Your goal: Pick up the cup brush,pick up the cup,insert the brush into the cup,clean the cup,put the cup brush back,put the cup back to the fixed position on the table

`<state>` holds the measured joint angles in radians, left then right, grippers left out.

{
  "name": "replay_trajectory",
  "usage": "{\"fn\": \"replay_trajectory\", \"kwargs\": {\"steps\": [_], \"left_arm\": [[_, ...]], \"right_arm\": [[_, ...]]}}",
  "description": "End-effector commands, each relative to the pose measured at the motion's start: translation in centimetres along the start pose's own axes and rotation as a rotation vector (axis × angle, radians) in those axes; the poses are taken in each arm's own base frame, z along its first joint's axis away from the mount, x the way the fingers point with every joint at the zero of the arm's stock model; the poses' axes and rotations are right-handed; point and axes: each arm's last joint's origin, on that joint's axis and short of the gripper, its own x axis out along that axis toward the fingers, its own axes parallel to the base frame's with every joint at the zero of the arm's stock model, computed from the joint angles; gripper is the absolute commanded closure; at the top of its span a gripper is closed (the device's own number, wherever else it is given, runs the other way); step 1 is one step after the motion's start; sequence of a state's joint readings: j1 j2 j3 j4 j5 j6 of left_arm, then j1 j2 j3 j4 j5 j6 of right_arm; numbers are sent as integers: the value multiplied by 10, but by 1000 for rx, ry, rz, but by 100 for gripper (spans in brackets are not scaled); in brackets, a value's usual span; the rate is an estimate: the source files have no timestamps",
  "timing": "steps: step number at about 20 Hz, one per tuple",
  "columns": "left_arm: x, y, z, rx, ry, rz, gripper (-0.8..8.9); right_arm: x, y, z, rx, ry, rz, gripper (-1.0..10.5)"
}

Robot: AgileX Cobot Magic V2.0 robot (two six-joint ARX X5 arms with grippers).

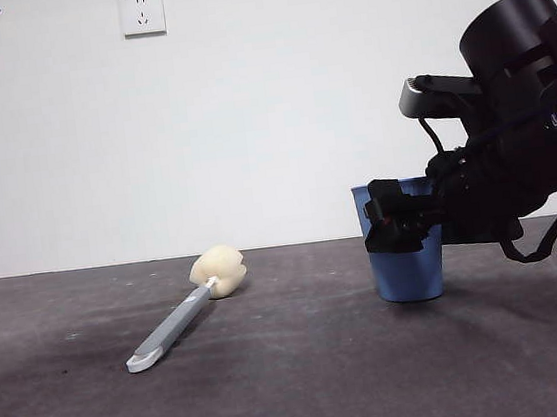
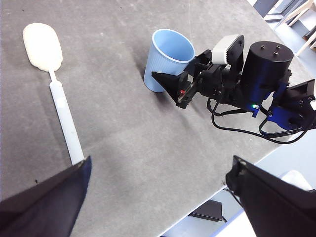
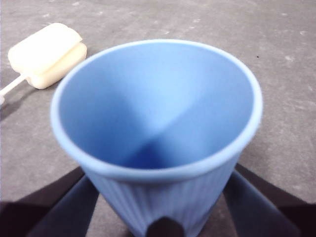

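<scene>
1. Nearest the front camera lies the cup brush (image 1: pixel 185 315), flat on the table (image 1: pixel 279 390), its white looped end toward the near edge and its cream sponge head (image 1: pixel 217 271) toward the far edge by the wall.
2. From above, in the left wrist view, the brush (image 2: pixel 59 98) is stretched out on the bare grey surface (image 2: pixel 123 138), with nothing touching it.
3. Standing upright on its base, well to one side of the brush, is the blue ribbed cup (image 1: pixel 405 254), mouth open upward.
4. Beside the cup, reaching in from the side edge of the table, is the right gripper (image 1: pixel 400 217); its black jaws are spread apart, one on each side of the cup's wall.
5. Seen through the right wrist camera, the cup (image 3: pixel 158 133) fills the space between the two jaws; whether they press the ribs or just flank them I cannot tell, and the cup sits on the table.
6. The left wrist view shows the same: the right gripper (image 2: pixel 170 81) set around the cup (image 2: pixel 165 59), near the table's edge.
7. High above the table hangs the left gripper (image 2: pixel 158 197), jaws wide apart and holding nothing, over the handle end of the brush.
8. Behind the table on the white wall are two sockets, one of them (image 1: pixel 142 13) above the brush.
</scene>
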<state>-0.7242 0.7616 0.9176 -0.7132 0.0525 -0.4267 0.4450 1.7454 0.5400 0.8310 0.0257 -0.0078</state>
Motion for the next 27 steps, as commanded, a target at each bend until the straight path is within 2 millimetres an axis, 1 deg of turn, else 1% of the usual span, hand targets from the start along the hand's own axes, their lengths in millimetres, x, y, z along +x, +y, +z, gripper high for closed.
{"fn": "replay_trajectory", "kwargs": {"steps": [1,5,6,10,13,15,17,19,22,27], "left_arm": [[1,0,-2,14,5,-2,342],[1,0,-2,14,5,-2,342],[1,0,-2,14,5,-2,342],[1,0,-2,14,6,-2,342],[1,0,-2,14,6,-2,342],[1,0,-2,14,6,-2,342],[1,0,-2,14,6,-2,342],[1,0,-2,19,6,-2,342],[1,0,-2,51,8,-3,343],[1,2,-6,141,51,9,344]], "right_arm": [[0,1,-10,-4,58,4,655],[-1,1,-13,-4,98,3,391],[-2,1,-12,-4,106,3,354],[-12,0,3,-4,80,3,343],[-30,0,19,4,90,4,343],[-49,1,31,38,121,7,343],[-74,5,43,123,150,26,344],[-102,11,52,163,165,70,348],[-144,22,65,167,203,135,348],[-198,29,87,186,269,305,352]]}}
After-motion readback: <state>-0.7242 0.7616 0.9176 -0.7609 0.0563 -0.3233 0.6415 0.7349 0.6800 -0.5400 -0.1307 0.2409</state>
